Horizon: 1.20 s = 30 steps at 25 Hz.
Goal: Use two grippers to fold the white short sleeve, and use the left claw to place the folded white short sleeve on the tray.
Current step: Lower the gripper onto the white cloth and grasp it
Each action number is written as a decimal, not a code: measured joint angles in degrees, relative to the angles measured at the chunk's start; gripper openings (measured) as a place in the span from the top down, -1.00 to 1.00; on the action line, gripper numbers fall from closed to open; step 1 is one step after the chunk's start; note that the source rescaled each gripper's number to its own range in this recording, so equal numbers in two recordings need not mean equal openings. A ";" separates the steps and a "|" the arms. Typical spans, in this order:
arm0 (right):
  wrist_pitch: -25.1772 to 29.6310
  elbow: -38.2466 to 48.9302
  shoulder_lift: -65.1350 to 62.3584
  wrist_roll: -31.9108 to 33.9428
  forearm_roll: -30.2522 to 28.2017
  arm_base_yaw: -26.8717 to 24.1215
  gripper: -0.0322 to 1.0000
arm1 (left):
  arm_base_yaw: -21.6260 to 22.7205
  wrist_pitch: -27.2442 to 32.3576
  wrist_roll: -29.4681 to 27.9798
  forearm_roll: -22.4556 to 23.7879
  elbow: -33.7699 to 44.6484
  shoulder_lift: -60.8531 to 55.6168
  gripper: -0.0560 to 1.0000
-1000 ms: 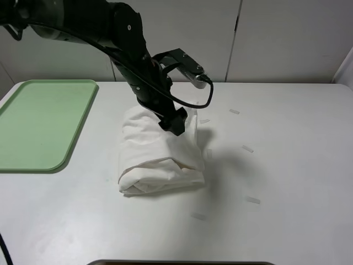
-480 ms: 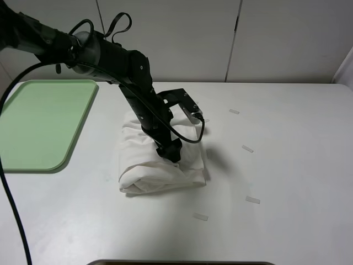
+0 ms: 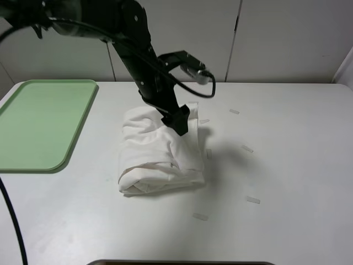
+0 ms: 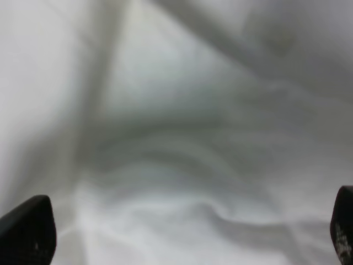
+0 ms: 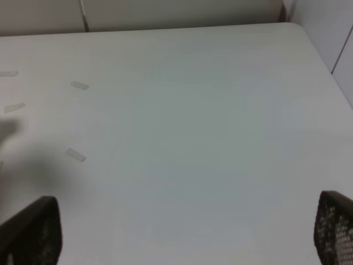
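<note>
Left claw (image 3: 177, 122) spread wide, tips on top of folded shirt (image 3: 157, 157): go lower, pinch thru all layers near centre, then lift to tray (image 3: 38, 124); right claw (image 5: 182, 234) spread, idle.

— Where do we have the left claw (image 3: 178, 122)?
— Arm reaching in, claw angled down; jaws wide apart.
— And the right claw (image 5: 182, 232)?
— Wide apart too; we're holding nothing.

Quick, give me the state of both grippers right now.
Left gripper: jaws open, right over the white short sleeve, holding nothing.
Right gripper: jaws open, empty, over bare table.
</note>
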 joint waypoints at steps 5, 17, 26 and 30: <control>0.00 0.00 0.00 0.00 0.00 0.00 -1.00 | 0.88 6.55 -10.92 3.31 -2.38 -7.31 -0.99; 0.00 0.00 0.00 0.00 0.00 0.00 -1.00 | 6.55 11.57 -23.46 4.48 7.76 -9.65 -0.99; 0.00 0.00 0.00 0.00 0.00 0.00 -1.00 | 6.66 -2.15 -33.60 3.73 20.27 -9.69 -0.99; 0.00 0.00 0.00 0.00 0.00 0.00 -1.00 | 6.66 -6.51 -36.35 3.19 22.36 -8.32 -0.99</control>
